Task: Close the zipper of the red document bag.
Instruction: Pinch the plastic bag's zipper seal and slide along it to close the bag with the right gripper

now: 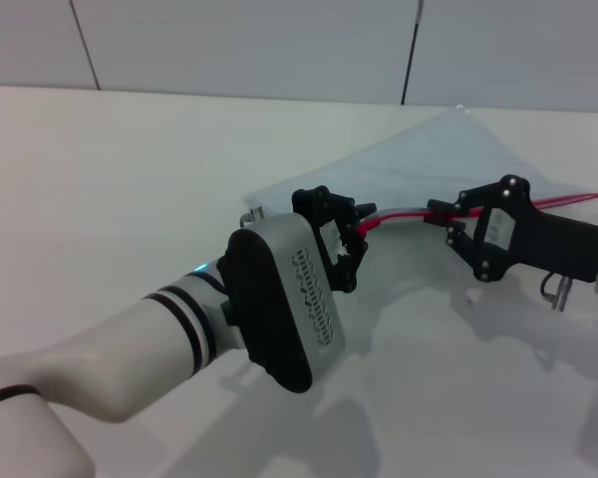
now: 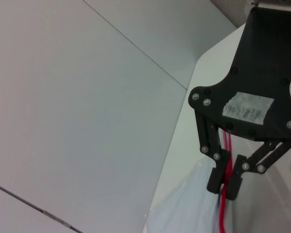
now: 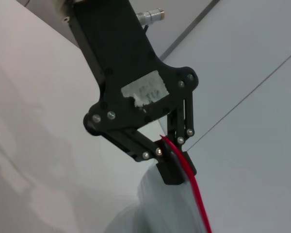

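Now both grippers pinch the zipper at frame centre: left gripper, right gripper. Risk: clear document bag lifts, buckles; slider jams or grip slips.

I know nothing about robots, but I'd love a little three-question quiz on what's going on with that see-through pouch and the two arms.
1. True or false: both grippers are shut on the red zipper of the bag.
2. Which gripper holds the zipper nearer the bag's corner on the robot's left? A) left gripper B) right gripper
3. Fill in: the bag lies on a white ____.

Key: 1 true: each wrist view shows fingers pinched on the red strip. 2 A. 3 table.
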### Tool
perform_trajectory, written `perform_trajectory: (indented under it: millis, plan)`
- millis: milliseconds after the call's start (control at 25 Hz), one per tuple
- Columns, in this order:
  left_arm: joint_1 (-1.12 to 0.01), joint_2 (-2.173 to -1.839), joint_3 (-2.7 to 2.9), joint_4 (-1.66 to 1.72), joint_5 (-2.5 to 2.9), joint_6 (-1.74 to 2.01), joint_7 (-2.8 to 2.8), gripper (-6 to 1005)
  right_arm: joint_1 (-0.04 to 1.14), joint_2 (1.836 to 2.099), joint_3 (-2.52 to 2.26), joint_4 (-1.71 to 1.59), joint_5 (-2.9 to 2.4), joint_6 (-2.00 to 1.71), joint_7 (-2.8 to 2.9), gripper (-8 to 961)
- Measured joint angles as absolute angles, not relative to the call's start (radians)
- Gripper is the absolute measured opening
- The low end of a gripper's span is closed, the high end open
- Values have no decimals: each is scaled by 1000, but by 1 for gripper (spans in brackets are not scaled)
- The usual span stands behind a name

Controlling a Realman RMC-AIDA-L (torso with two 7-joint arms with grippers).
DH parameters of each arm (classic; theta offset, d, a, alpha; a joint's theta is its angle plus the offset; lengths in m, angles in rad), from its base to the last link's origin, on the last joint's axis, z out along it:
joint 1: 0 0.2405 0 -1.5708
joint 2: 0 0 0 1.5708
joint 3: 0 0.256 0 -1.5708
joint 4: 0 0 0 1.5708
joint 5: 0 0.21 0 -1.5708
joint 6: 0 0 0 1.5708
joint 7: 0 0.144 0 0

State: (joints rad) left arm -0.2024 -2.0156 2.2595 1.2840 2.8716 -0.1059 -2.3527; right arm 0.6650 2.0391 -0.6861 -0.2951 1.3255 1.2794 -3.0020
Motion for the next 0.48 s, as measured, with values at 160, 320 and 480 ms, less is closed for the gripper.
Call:
perform_trajectory:
  millis: [160,320,480]
  plan:
    - [-202,-2016,2260,1283,2872,-106,-2352,53,663,2040,-689,-299,1326,1279,-3002,73]
    - [-202,-2016,2260,1283,2872,-106,-2351,52,663,2040,-689,-299,1326,1279,-3002,69]
    - [-202,-2016,2260,1282,2872,-106,-2350,52,662,2040,-688,-299,1328,1269,-3002,64]
